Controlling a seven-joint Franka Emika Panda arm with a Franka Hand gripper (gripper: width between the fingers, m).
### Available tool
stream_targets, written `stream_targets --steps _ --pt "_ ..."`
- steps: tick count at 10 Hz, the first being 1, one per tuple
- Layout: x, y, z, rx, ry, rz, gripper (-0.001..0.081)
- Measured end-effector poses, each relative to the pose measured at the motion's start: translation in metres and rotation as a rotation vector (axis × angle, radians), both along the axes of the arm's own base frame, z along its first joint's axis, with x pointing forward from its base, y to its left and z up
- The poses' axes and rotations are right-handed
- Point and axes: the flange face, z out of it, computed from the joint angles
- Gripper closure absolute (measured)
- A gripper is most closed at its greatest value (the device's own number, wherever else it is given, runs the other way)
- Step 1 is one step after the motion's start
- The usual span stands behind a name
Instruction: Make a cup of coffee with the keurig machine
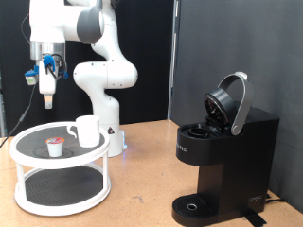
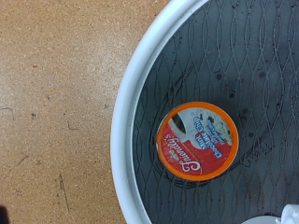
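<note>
The white mug (image 1: 87,130) stands on the top tier of a round white two-tier stand (image 1: 28,142) at the exterior view's left. A small pod with a red top (image 1: 56,146) sits beside it on the same tier. My gripper (image 1: 46,97) hangs well above the stand, over the pod and apart from it, holding nothing. In the wrist view no fingers show; the pod (image 2: 196,140) lies below on the dark mesh inside the white rim (image 2: 127,121). The black keurig machine (image 1: 222,161) stands at the exterior view's right with its domed lid (image 1: 230,102) raised.
The machine's round drip tray (image 1: 194,206) is bare. The white robot base (image 1: 104,95) stands just behind the stand. The wooden table (image 1: 142,180) stretches between stand and machine. A dark curtain backs the scene on the right.
</note>
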Motion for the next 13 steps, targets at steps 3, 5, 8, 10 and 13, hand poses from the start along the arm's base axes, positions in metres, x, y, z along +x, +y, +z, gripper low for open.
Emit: stream_targets --steps 3,5,8,10,13 --pt "-0.003 -0.002 -0.013 0.02 -0.018 -0.006 0.0072" --pt "-0.002 -0.006 -0.035 0.02 -0.012 -0.008 0.0072" --pt "0.003 -0.006 -0.067 0.006 -0.009 -0.004 0.0072" --pt "0.005 -0.002 -0.087 -0.002 -0.009 0.004 0.0072" --pt "0.003 0.004 -0.11 -0.004 0.002 0.024 0.0072"
